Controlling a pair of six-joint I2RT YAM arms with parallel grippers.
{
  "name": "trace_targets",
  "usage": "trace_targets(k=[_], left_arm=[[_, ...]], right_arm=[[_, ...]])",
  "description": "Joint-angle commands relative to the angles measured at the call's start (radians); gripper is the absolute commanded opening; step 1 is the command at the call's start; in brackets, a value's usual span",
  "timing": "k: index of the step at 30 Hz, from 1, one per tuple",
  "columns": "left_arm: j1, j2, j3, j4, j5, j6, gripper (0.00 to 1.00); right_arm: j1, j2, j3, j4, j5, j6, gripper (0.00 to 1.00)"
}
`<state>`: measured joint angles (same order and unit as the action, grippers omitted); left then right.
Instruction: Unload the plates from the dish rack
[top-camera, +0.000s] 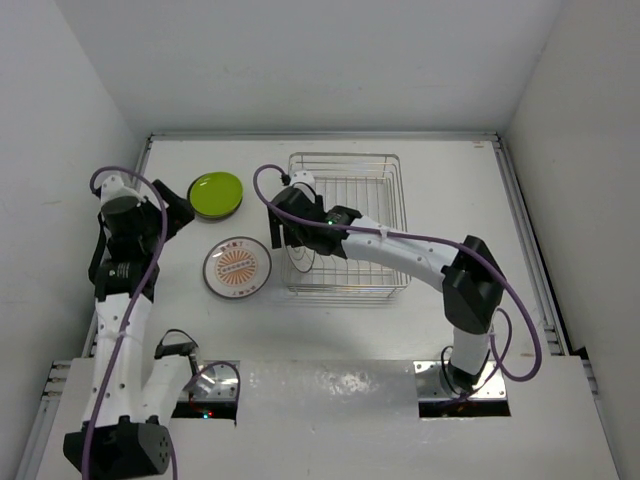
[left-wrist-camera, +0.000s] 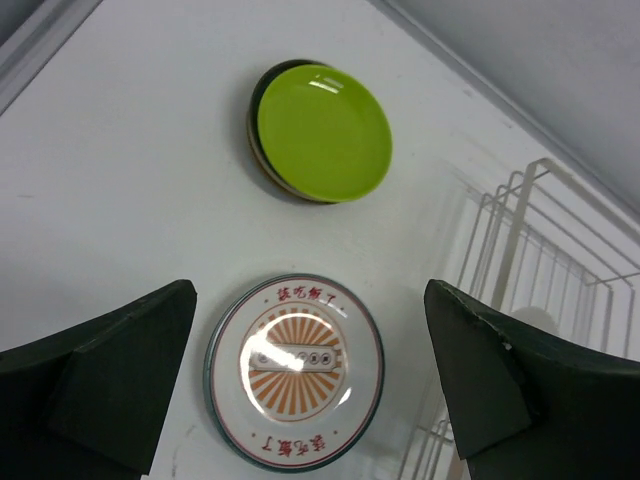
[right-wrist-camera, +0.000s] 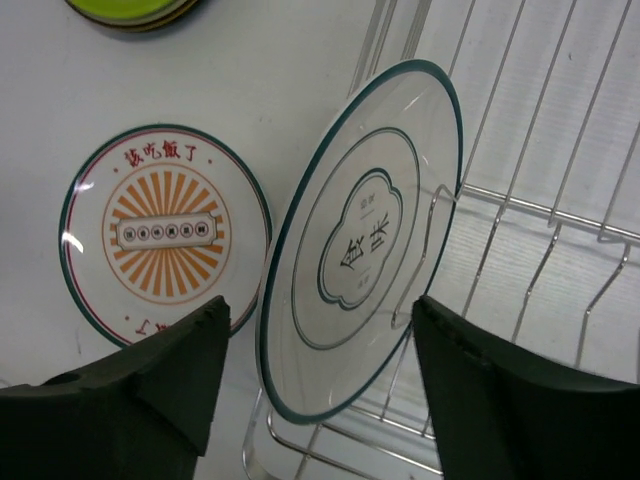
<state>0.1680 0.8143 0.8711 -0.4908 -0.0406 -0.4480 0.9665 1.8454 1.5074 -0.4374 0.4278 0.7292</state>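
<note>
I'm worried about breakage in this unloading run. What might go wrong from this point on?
1. The white plate leans tilted in the dish rack, and the right pincer straddles it with jaws open; an off-centre close might let it slip or snag a wire.
2. The sunburst plate lies close beside the dish rack, to the right of the open left pincer; the lifted plate or the arms might collide there.

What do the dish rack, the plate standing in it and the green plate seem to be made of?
Dish rack: thin metal wire, pale and shiny, bent into a grid. Standing plate: glazed ceramic or melamine, the look leaves it open; glossy white with printed characters. Green plate: likewise, a smooth gloss with bright highlights.
</note>
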Motion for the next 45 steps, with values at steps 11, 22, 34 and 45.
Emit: trace_targets(k=[11,22,34,45], left_arm=[[-0.004,-0.012,-0.095,0.006,-0.048,0.060,0.94],[-0.004,-0.021,-0.093,0.008,-0.051,0.049,0.94],[-0.005,-0.020,0.057,-0.043,0.075,-0.061,0.97],[-0.004,0.022,0.111,0.128,0.637,-0.397,0.99]], right_arm=[[0.001,0.005,-0.019,0.134,0.019,0.029,0.21],[0.009,-0.063,-0.020,0.108,-0.035,-0.065,0.00],[0.038,-0.081,0.283,-0.178,-0.027,-0.330,0.00],[0.118,-0.121,0.452,-0.342,-0.143,-0.806,0.00]])
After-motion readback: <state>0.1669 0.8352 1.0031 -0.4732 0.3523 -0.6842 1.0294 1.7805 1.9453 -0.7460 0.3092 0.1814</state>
